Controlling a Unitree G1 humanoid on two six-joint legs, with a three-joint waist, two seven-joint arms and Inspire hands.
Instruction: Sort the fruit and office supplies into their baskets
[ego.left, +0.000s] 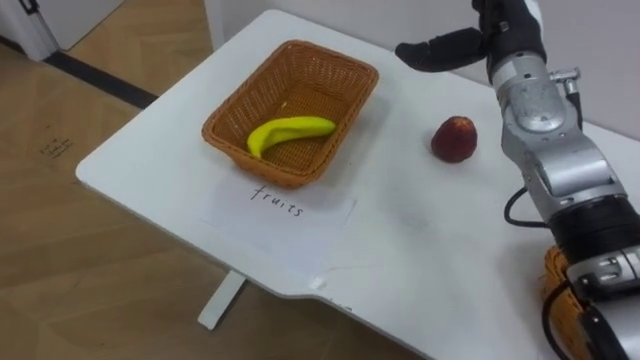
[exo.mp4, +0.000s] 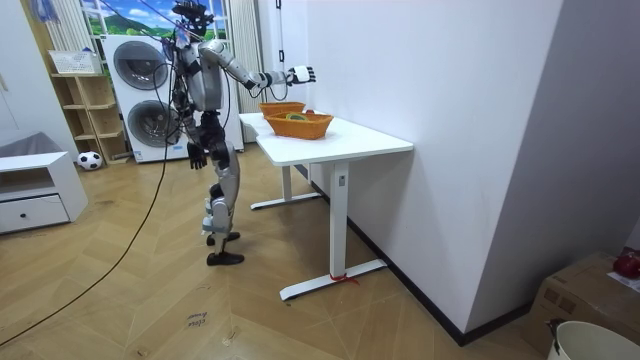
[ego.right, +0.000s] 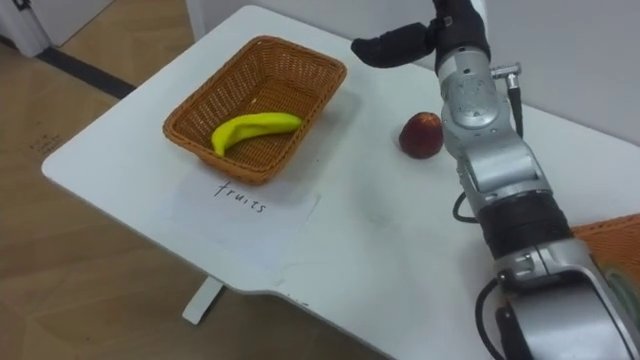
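Right hand (ego.left: 480, 42) fingers apart, empty. Red fruit (ego.left: 454, 138) just short of them: probably firm, smooth, bruisable. I'd wrap its middle.

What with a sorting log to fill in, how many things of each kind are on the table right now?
Fruit: 2, a banana inside the fruit basket and a red fruit loose on the table
Baskets: 2, the fruit basket and a second basket at the robot's right
Paper label: 1
Greenish things: at least 1, in the second basket
Total: at least 6
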